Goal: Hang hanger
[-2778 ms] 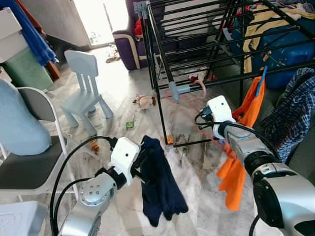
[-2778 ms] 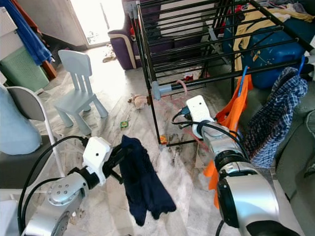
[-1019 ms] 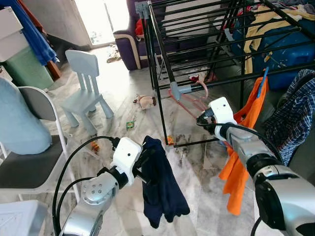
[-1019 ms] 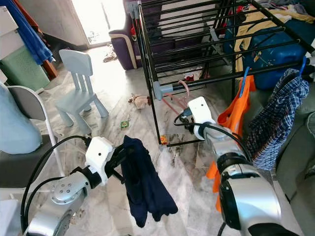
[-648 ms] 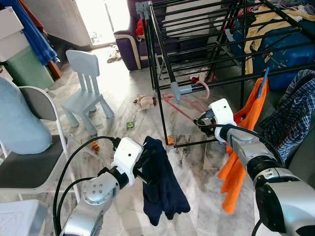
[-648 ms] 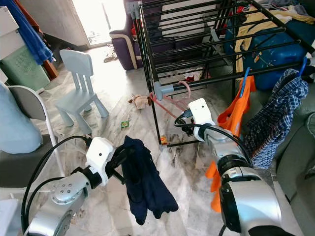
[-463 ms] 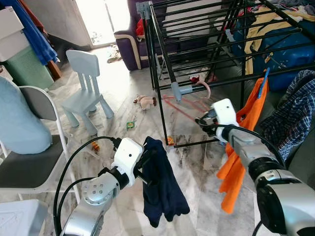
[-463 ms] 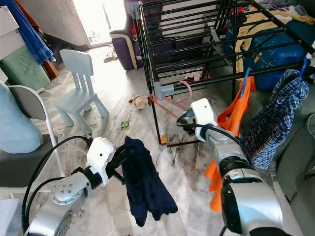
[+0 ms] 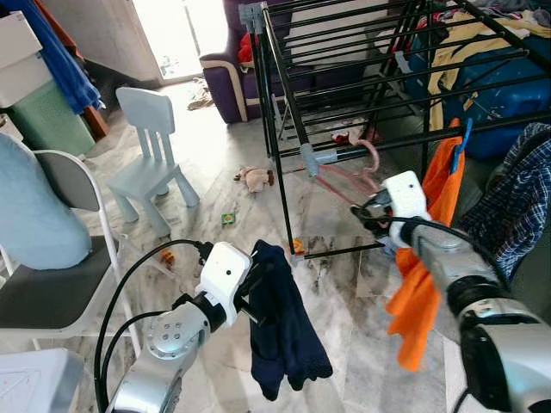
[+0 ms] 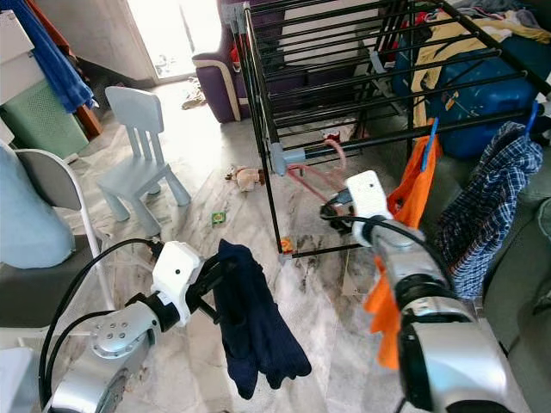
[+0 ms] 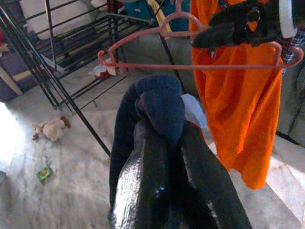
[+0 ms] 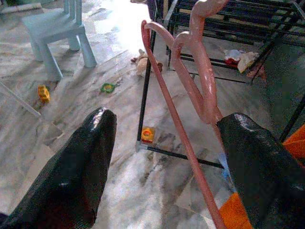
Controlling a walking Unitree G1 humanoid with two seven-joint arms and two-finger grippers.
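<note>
Can see the right pincer's (image 10: 334, 209) dark fingers from the head views; they show to the left of its white wrist housing. In the right wrist view its fingers (image 12: 78, 164) stand wide apart, with the pink hanger (image 12: 190, 102) running between them nearer one finger; contact isn't clear. The hanger is thin smooth plastic, hook curled up by the black drying rack's (image 9: 280, 163) lower rail, long bar roughly level. The left pincer (image 9: 250, 292) is clamped on a soft, limp navy garment (image 9: 284, 331) dangling over the marble floor (image 9: 215, 185).
</note>
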